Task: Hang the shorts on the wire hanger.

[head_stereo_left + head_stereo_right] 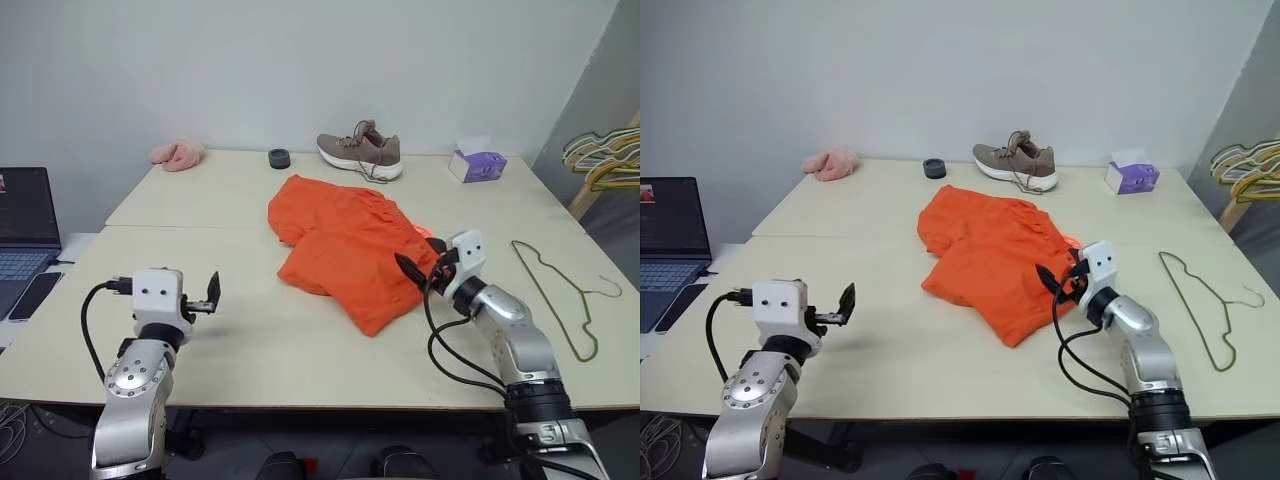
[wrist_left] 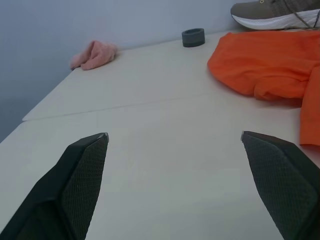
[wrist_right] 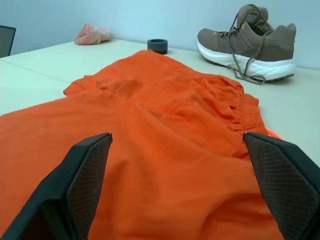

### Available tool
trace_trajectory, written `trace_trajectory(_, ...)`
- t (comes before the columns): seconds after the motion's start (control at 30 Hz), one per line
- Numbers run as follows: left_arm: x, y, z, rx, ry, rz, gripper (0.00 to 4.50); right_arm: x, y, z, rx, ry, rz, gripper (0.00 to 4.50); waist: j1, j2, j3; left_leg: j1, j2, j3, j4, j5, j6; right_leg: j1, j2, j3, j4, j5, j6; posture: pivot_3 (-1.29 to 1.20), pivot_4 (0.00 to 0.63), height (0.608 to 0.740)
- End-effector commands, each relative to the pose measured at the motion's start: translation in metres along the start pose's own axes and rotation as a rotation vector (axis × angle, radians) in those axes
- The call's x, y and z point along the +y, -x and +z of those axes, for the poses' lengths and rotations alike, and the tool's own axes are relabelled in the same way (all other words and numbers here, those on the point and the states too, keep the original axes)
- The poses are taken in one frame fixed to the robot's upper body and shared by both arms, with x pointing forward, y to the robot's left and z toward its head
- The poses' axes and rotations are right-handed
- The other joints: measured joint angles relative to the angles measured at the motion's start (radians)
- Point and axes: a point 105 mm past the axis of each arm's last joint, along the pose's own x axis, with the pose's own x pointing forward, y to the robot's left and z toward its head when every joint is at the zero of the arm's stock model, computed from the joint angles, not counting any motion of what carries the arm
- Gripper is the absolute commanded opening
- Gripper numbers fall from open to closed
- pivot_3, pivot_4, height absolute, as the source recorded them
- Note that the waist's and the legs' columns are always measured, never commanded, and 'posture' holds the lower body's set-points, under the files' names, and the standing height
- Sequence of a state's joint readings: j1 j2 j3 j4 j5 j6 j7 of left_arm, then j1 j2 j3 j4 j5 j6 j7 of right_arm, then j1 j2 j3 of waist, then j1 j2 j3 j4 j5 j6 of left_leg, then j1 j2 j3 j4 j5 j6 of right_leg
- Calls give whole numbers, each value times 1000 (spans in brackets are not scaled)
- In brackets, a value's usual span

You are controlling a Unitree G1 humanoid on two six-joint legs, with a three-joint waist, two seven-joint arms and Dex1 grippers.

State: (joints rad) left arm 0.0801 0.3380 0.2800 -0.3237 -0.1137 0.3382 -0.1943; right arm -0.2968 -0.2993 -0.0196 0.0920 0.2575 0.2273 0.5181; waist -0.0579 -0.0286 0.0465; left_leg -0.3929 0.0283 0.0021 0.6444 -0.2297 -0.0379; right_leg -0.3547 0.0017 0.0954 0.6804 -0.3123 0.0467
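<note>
Head views: the shorts [image 1: 345, 245], bright orange, crumpled and folded over, lie flat mid-bench on the pale bench [image 1: 250, 340]. Gathered waistband edge faces the right side. The right claw [image 1: 420, 268] hovers at the shorts' 4 o'clock edge, fingers spread wide, over or against the fabric, contact unclear, nothing gripped. The left claw [image 1: 210, 293] sits well apart at the shorts' 8 o'clock, fingers open, empty. The wire hanger [image 1: 560, 295], thin olive-green, lies flat on the bench at 3 o'clock of the shorts, just past the right arm, hook toward the bench's right edge. Brown shoe [image 1: 361, 151] at 12 o'clock beyond the shorts, dark ring [image 1: 279, 158] and pink cloth [image 1: 177, 155] at 11 o'clock, purple tissue box [image 1: 477, 164] at 1 o'clock.

Left wrist view: claw fingers [image 2: 82, 175] wide apart over bare bench; shorts ahead toward the right finger's side, apart from both.

Right wrist view: claw fingers [image 3: 85, 175] wide apart, orange fabric between and beneath them; shoe beyond.
</note>
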Motion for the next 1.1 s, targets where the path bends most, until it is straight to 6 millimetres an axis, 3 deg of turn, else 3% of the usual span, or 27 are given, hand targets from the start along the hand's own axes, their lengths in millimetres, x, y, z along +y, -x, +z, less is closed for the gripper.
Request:
trace_trajectory(0.03, -2, -2, 20, -79, -45, -22, 4500, -3, 2, 18, -54, 36, -2, 4476, -1, 0, 0, 0, 0, 0, 0, 0, 0, 0, 0, 0, 0, 0, 0, -21, 0, 740)
trace_trajectory(0.43, -10, -4, 19, -82, -86, -62, 4500, 3, 5, 17, -33, 66, 53, 4476, -2, 0, 0, 0, 0, 0, 0, 0, 0, 0, 0, 0, 0, 0, 0, -38, 0, 740)
trace_trajectory(0.7, -20, -1, 30, -167, -23, -169, 4500, 7, 7, 18, -20, 109, 98, 4476, -12, 0, 0, 0, 0, 1, 0, 0, 0, 0, 1, 1, 0, 0, 0, -76, 0, 740)
trace_trajectory(0.77, -58, -1, 33, -147, 28, -398, 4500, 17, 15, 16, 12, 123, 183, 4476, -20, 0, 0, 0, 0, 1, 0, 0, 0, 0, 1, 0, 0, 0, 0, -108, 0, 740)
trace_trajectory(0.9, -113, 13, 31, -66, 62, -753, 4500, 45, 42, 11, 129, 99, 436, 4476, -32, 0, 0, -2, 0, 1, 1, 0, 0, -1, 0, 0, -1, -2, 3, -137, 0, 740)
trace_trajectory(1.1, -157, 31, 33, 12, 49, -1069, 4500, 67, 81, 13, 274, 95, 651, 4476, -84, 1, 0, -1, 0, -1, 0, -1, 1, -1, 3, 0, -1, -3, 3, -186, 0, 740)
